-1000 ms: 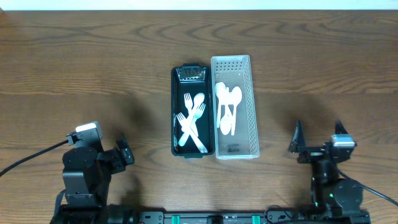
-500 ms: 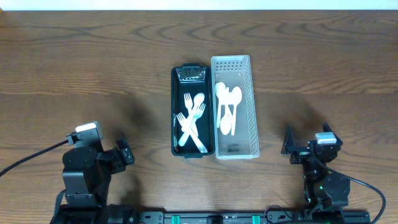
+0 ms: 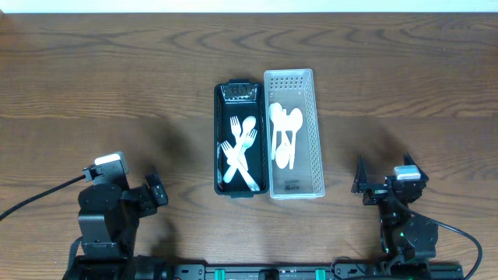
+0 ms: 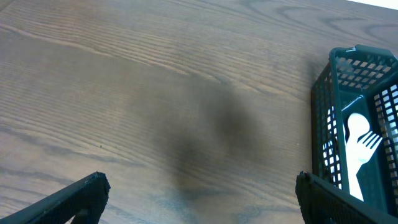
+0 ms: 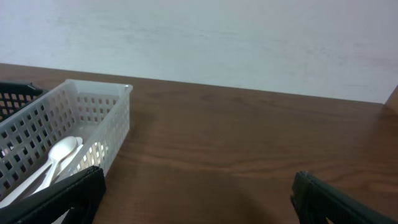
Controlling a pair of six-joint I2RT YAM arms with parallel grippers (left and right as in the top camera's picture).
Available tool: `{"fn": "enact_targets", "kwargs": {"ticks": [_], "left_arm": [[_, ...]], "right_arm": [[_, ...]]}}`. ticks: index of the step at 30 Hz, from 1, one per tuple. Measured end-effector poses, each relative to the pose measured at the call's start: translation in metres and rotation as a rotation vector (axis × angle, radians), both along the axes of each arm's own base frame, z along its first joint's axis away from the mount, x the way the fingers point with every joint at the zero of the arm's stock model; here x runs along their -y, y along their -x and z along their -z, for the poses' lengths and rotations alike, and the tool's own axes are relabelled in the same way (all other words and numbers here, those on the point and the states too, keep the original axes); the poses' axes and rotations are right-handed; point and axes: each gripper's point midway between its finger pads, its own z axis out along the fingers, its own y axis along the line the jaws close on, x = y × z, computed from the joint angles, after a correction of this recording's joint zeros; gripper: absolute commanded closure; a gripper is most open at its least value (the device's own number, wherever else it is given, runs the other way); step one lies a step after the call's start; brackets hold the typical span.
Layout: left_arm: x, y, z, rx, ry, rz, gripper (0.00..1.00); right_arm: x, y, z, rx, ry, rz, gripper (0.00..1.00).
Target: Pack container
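Your right arm has pulled back, parked — both jaws wide, empty; forks, spoons binned — packing looks done.

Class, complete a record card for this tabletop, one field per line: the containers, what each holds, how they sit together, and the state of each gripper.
Surface: wooden table
Container one: black basket, holding white forks and a white spoon that cross over each other
Container two: white basket, holding white spoons
Arrangement: the baskets stand side by side with long walls together, the black one to the left in the overhead view
Loose cutlery on the table: none visible
Left gripper: open, empty, clear of the baskets
Right gripper: open, empty, clear of the baskets
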Motion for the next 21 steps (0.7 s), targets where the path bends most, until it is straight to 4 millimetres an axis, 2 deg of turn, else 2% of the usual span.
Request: {"fn": "enact_targets", "kwargs": {"ticks": [13, 16, 21], "left_arm": [[-0.001, 0.001, 0.001, -0.006, -0.005, -0.001, 0.02], [-0.001, 0.009, 0.007, -0.034, -0.012, 0.000, 0.02], [0.002, 0.021, 0.013, 0.051, -0.006, 0.018, 0.02]], "right_arm": [[0.000, 0.000, 0.000, 0.000, 0.000, -0.001, 0.01], [0.000, 0.000, 0.000, 0.000, 0.000, -0.003, 0.01], [-0.001, 0.000, 0.000, 0.000, 0.000, -0.003, 0.01]]}}
